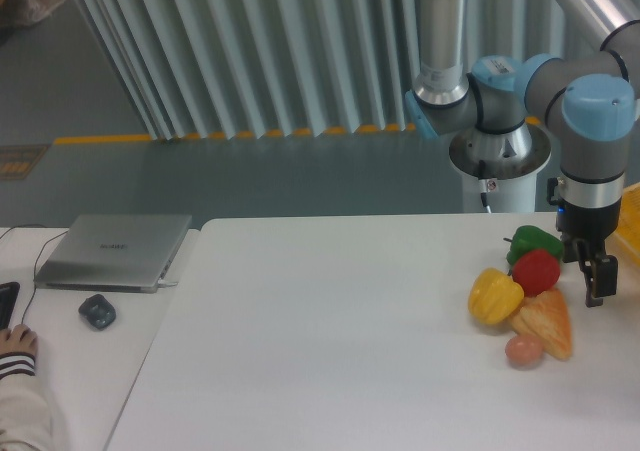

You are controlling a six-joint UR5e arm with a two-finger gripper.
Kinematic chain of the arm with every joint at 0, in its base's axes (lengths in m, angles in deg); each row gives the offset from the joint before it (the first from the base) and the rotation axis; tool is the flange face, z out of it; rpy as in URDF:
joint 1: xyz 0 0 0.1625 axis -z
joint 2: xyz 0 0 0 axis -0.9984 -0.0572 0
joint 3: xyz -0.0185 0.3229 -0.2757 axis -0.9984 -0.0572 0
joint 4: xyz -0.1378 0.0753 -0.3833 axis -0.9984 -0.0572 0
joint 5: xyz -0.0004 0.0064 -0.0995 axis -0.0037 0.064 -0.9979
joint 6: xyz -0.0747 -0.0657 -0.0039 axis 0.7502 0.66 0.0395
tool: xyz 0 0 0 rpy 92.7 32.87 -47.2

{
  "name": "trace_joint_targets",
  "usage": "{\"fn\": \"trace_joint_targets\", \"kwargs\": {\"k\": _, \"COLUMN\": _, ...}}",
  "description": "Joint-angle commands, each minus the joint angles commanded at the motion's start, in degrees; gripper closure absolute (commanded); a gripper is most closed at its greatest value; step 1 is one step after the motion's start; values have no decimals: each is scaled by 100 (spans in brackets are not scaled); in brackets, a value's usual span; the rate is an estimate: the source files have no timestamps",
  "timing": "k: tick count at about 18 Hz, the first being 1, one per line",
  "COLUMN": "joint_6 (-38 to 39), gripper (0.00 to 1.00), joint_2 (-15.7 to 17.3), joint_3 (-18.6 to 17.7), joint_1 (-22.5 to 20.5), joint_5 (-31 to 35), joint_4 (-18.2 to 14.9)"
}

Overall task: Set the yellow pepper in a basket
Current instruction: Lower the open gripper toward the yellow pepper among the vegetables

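Camera view, fixed, looking across the white table [330, 351]: my gripper [596, 281] hangs at the right edge of the table, pointing down, just right of a small heap of food. I can see one dark finger [604, 277] clearly and a bit of the other behind the red pepper, but from this angle I cannot tell whether my jaws are parted or closed; nothing is visibly between them. The yellow pepper [495, 296] sits on the table at the left of the heap, glossy and lobed, apart from my gripper and touching the red pepper [537, 271] on its upper right. Behind the red one lies a green pepper [532, 240]. A pale orange wedge [546, 323] lies in front, beside the yellow pepper, and a small brownish egg-like piece [524, 350] rests against the wedge's near end. The basket [631, 215] shows only as a yellow-orange corner at the right border, behind my wrist. Far left, on a separate desk, are a closed silver laptop [115, 251], a dark mouse [97, 311], and a person's hand [16, 343] in a striped sleeve.
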State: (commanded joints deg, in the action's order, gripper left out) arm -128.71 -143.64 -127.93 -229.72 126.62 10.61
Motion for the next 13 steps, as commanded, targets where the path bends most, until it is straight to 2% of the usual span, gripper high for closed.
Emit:
{"fn": "trace_joint_targets", "kwargs": {"k": 6, "joint_6": 62, "gripper": 0, "joint_2": 35, "joint_3": 0, "joint_1": 18, "joint_5": -61, "joint_4": -26}}
{"fn": "trace_joint_targets", "kwargs": {"k": 9, "joint_6": 9, "gripper": 0, "joint_2": 122, "joint_3": -254, "joint_1": -175, "joint_5": -290, "joint_4": 62}}
{"fn": "trace_joint_targets", "kwargs": {"k": 13, "joint_6": 61, "gripper": 0, "joint_2": 158, "joint_3": -290, "joint_1": -211, "joint_5": -220, "joint_4": 70}}
